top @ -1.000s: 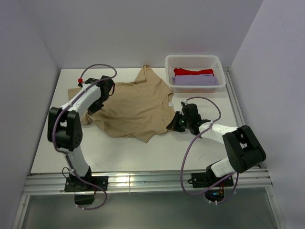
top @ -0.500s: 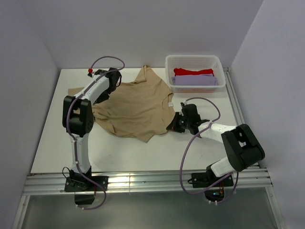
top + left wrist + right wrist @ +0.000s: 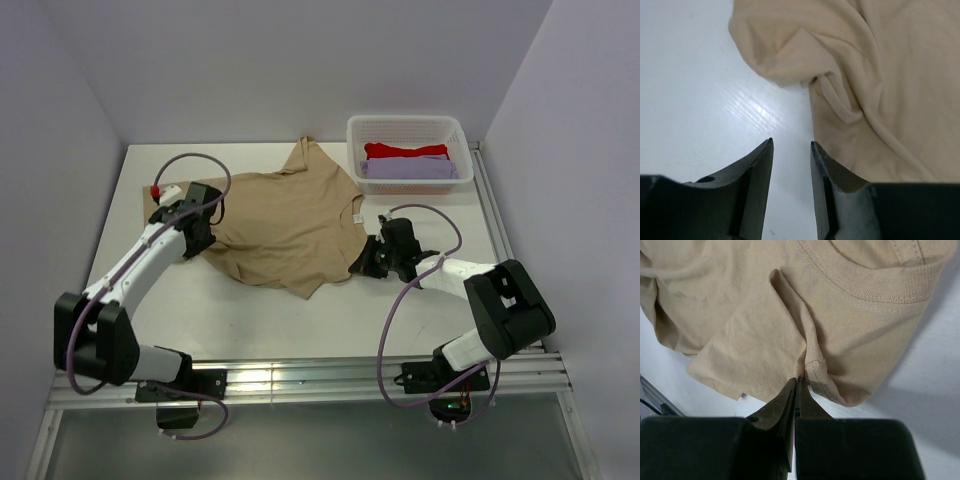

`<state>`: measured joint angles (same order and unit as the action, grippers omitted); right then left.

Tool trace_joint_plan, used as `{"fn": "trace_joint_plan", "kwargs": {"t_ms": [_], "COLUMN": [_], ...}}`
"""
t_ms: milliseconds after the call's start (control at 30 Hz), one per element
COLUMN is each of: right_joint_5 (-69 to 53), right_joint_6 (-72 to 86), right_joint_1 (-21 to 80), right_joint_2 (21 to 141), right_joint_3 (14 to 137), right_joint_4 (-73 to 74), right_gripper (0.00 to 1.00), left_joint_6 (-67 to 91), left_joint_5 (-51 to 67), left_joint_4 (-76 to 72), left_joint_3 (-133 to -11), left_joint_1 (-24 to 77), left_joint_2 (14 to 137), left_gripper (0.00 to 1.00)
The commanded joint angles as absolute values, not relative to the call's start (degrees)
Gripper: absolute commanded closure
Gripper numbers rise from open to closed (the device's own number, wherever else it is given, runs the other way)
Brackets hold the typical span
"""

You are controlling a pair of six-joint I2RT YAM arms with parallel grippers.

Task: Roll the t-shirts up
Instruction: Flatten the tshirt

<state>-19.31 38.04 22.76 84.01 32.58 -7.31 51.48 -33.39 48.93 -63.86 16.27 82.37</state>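
- I have two grippers in play, and I count three t-shirts and one basket.
- My left gripper [image 3: 791, 145] stands parted with nothing between its fingers. It is well above the bare white table [image 3: 300, 320], just beside the rumpled left edge of the tan t-shirt [image 3: 290, 220].
- My right gripper [image 3: 796, 382] is clenched on a raised fold of that tan t-shirt, right at the stitched hem near the ribbed collar.
- The one tan t-shirt lies spread and wrinkled across the middle of the table, between my two arms.
- The one red t-shirt [image 3: 405, 150] and the one lavender t-shirt [image 3: 410, 168] lie folded side by side inside the white lattice basket [image 3: 405, 121] at the far right corner.
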Motion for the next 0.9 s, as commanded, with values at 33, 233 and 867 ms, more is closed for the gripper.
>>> {"fn": "trace_joint_plan", "kwargs": {"t_ms": [33, 233, 867], "right_joint_5": [-19.60, -19.42, -18.98], "right_joint_6": [37.53, 37.53, 37.27], "right_joint_1": [23.55, 23.73, 23.64], "right_joint_2": [84.20, 84.20, 84.99], "right_joint_3": [33.49, 33.49, 33.57], "right_joint_4": [-8.96, -8.96, -8.61], "right_gripper": [1.00, 1.00, 1.00], "left_joint_6": [49.84, 49.31, 50.01], "left_joint_5": [-25.67, -25.92, -34.71], "left_joint_4": [36.22, 33.75, 39.81], "left_joint_3": [-54.52, -54.23, -63.54], "left_joint_1": [17.05, 17.14, 14.77], "left_joint_2": [74.98, 81.11, 95.98], "left_gripper": [0.60, 0.70, 0.55]}}
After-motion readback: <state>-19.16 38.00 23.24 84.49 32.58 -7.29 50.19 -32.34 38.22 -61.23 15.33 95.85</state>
